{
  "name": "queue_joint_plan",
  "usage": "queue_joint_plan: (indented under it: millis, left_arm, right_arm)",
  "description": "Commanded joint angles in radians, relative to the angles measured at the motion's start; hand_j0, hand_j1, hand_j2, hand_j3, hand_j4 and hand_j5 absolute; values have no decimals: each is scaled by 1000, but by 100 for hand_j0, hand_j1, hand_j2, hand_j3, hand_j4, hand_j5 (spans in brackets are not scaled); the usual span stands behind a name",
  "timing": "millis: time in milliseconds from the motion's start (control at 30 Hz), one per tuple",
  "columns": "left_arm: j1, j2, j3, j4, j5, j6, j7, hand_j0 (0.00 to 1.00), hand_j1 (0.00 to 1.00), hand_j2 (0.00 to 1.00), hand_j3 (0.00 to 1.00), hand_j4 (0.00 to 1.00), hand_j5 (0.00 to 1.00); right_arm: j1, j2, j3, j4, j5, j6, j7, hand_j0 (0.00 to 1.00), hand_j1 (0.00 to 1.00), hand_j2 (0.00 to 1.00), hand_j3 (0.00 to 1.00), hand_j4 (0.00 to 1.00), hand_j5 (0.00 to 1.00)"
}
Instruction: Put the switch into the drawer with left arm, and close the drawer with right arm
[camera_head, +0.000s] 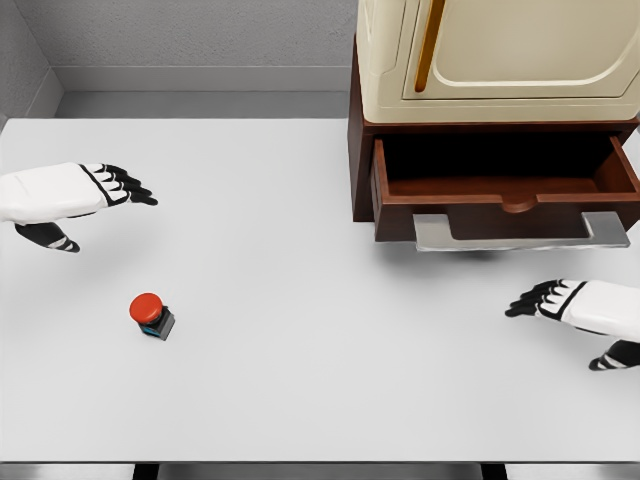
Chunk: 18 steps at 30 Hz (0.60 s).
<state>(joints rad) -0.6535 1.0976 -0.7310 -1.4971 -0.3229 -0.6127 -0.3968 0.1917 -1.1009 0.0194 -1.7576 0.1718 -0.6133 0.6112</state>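
Observation:
The switch (151, 315) is a small dark box with a round red button on top, sitting on the white table at the lower left. My left hand (100, 195) hovers above and to the left of it, fingers spread and empty, well apart from the switch. The brown wooden drawer (505, 195) stands pulled out from the cabinet at the upper right, its inside empty, with a grey handle (520, 232) along its front. My right hand (560, 300) floats in front of and below the handle, fingers relaxed, holding nothing.
A cream cabinet (500, 55) with a door and a brass handle sits on the brown drawer unit at the back right. The white table (320, 350) runs to a grey wall behind and ends at a front edge near the bottom.

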Motion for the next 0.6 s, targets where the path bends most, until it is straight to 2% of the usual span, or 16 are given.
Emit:
queue_joint_plan:
  millis: [0,133,200,233,267,300,367,467,567]
  left_arm:
    - [0,2,1,0,5,2,-1,100,100,100,100,100,100]
    - [0,4,-1,0,5,2,0,100,100,100,100,100,100]
    - [-6,21,-37,-8,7,2,0,100,100,100,100,100,100]
    - [-6,33,-90,-9,5,2,-1,100,100,100,100,100,100]
    - [-6,57,-125,-29,5,2,-1,100,100,100,100,100,100]
    - [-6,96,-159,-84,5,2,-1,100,100,100,100,100,100]
    - [-5,103,-174,-97,4,2,-1,100,100,100,100,100,100]
    - [-5,105,-214,-140,2,2,-2,100,100,100,100,100,100]
    - [-5,99,-217,-152,-1,2,-4,100,100,100,100,100,100]
  right_arm:
    - [-2,1,5,0,-6,2,0,100,100,100,100,100,100]
    - [-15,1,2,0,-6,2,0,100,100,100,100,100,100]
    - [-11,10,-15,4,-11,2,0,97,97,97,97,97,97]
    - [6,12,-45,15,-11,2,0,78,78,78,78,78,78]
    - [20,12,-76,21,-12,2,0,66,66,66,66,66,66]
    - [51,13,-113,24,-12,2,0,59,59,59,59,59,59]
    - [126,21,-199,44,-17,2,0,54,54,54,54,54,54]
    - [268,87,-414,75,-57,2,0,54,54,54,54,54,54]
    - [331,113,-503,75,-106,2,0,54,54,54,54,54,54]
